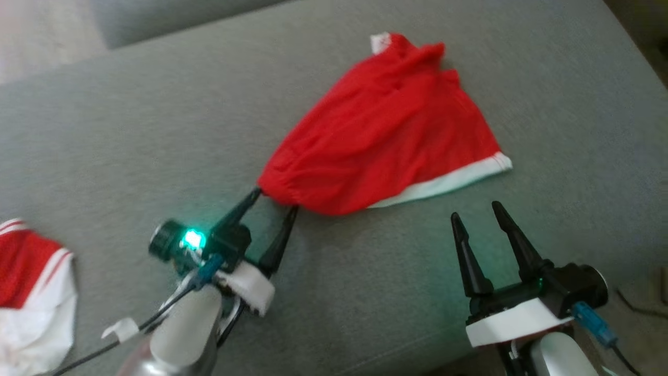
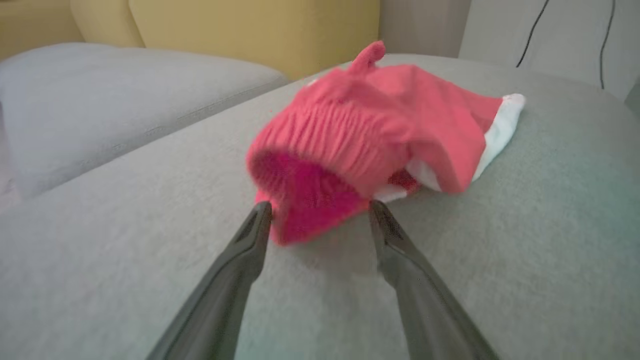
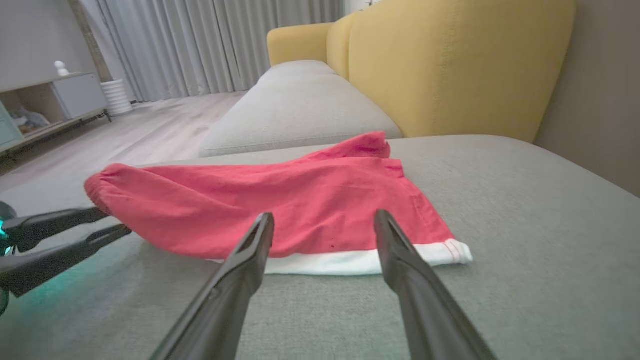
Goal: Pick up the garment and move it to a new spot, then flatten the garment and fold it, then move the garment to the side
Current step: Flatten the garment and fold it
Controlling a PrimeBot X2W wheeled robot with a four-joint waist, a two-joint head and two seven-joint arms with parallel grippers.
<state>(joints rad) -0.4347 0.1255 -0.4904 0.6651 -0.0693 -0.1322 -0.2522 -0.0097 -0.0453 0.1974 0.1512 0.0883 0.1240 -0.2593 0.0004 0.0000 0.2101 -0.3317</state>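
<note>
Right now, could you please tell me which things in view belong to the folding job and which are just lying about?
Part of the job: red garment with white hem; left claw, open, at its gathered end; right claw, open, short of the hem.
Lying about: second red-and-white garment at the head view's left edge; yellow sofa back; low cabinet.

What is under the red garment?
The red garment lies on the grey cushion, its gathered end at the fingertips of the open left gripper. Whatever the cloth covers cannot be seen.
</note>
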